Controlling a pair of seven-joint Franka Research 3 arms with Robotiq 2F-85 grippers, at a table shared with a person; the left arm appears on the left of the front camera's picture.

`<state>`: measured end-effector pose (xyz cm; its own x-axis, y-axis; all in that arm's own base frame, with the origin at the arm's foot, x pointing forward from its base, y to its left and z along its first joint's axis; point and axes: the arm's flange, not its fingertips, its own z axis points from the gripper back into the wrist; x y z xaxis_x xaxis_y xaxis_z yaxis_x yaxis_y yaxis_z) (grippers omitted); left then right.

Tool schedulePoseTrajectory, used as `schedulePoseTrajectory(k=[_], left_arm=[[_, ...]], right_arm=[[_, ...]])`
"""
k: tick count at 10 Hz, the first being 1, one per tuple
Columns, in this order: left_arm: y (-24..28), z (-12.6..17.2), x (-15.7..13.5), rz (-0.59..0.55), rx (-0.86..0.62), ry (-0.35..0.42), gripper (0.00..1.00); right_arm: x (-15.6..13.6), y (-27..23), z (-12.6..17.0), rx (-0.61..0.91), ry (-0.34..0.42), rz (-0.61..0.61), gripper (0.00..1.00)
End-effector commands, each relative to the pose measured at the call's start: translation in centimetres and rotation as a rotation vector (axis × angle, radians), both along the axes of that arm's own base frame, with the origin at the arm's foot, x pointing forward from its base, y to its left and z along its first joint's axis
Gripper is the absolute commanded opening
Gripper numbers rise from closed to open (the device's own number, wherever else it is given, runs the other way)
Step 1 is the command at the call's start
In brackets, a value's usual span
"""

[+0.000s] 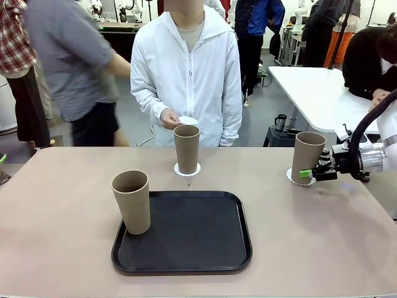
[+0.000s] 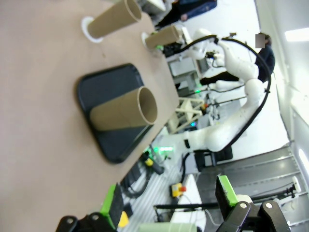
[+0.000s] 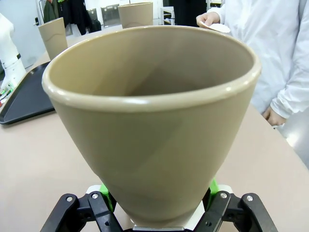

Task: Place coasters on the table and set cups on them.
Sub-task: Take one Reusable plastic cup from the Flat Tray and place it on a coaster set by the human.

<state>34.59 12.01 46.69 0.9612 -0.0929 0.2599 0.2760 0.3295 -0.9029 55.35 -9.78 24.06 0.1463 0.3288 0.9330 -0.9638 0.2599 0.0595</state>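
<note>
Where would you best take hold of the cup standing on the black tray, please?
Around its lower wall, from the robot's left. The cup stands upright at the tray's left edge, handleless and narrowing downward, so the open left end effector can straddle it sideways.

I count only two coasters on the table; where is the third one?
In the front view the third coaster is held in the person's hand, beyond the table's far edge, just behind the middle cup.
</note>
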Motion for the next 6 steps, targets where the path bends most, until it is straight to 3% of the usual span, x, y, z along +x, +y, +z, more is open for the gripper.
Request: schedulePoseTrajectory(k=[1,6], left_arm=[[0.04,0.18,-0.09,0.002,-0.007,-0.007,1.0],[0.04,0.18,-0.09,0.002,-0.007,-0.007,1.0]], right_arm=[[1.03,0.07,-0.58,0.028,-0.028,-0.015,0.81],[1.98,-0.53,-1.0,0.029,-0.022,-0.037,0.81]])
